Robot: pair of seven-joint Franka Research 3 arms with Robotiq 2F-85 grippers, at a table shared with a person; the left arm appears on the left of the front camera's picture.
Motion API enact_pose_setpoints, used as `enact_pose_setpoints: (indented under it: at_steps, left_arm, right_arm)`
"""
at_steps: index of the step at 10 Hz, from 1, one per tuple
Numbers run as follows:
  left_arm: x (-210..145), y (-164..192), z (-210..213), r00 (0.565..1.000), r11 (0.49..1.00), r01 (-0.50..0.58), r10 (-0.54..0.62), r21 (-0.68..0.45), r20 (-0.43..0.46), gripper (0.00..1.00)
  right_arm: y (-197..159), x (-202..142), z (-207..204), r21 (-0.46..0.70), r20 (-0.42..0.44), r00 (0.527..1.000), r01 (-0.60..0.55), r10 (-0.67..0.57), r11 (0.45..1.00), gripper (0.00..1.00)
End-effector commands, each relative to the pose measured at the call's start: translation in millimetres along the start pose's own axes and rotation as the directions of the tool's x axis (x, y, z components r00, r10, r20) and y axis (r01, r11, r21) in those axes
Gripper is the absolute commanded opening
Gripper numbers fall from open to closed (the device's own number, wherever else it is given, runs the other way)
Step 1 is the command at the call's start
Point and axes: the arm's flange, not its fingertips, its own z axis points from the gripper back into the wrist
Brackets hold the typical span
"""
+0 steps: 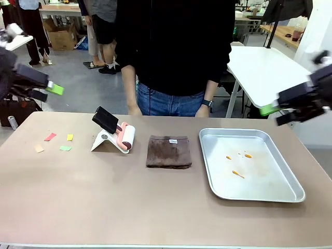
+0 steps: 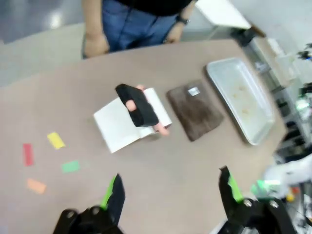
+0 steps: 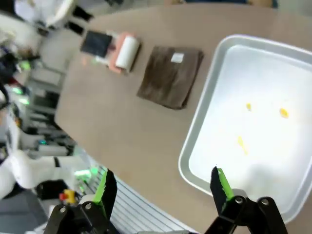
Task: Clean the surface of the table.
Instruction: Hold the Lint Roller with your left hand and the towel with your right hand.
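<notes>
Front view: left gripper (image 1: 47, 92) and right gripper (image 1: 275, 115) are hovering at opposite ends of the table (image 1: 104, 197), jaws spread wide.

Front across table (image 1: 129, 202) — wrist views overhead

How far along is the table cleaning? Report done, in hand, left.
Done: nothing shows. In hand: nothing; left gripper and right gripper are open, empty, above the table. Left: coloured paper scraps lie on its left part; lint roller and folded brown cloth sit untouched; orange bits lie in the tray.
</notes>
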Motion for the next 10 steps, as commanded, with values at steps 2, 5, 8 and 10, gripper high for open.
enact_pose_setpoints:
  at_steps: [2, 5, 8, 10]
  left_arm:
    - [45.4, -3.9, -33.3, 0.984, 0.982, -0.030, 0.061, 0.184, -0.166, 1.00]
    - [70.1, 13.3, -71.7, 0.955, 0.980, -0.096, 0.140, 0.174, -0.262, 1.00]
    - [80.2, 56.5, -95.4, 0.941, 0.977, -0.212, 0.212, 0.030, -0.263, 1.00]
    - [77.2, 83.8, -105.7, 0.932, 0.950, -0.289, 0.252, -0.116, -0.261, 1.00]
  right_arm:
    - [45.3, 56.6, -85.8, -0.180, -0.151, 0.985, -0.106, 0.079, 0.978, 1.00]
    - [72.9, 88.3, -176.3, -0.335, -0.160, 0.987, -0.086, 0.033, 0.938, 1.00]
    - [66.3, 108.5, -238.0, -0.434, -0.028, 1.000, -0.015, 0.003, 0.901, 1.00]
    - [51.1, 111.0, -265.1, -0.398, 0.009, 1.000, 0.002, 0.001, 0.917, 1.00]
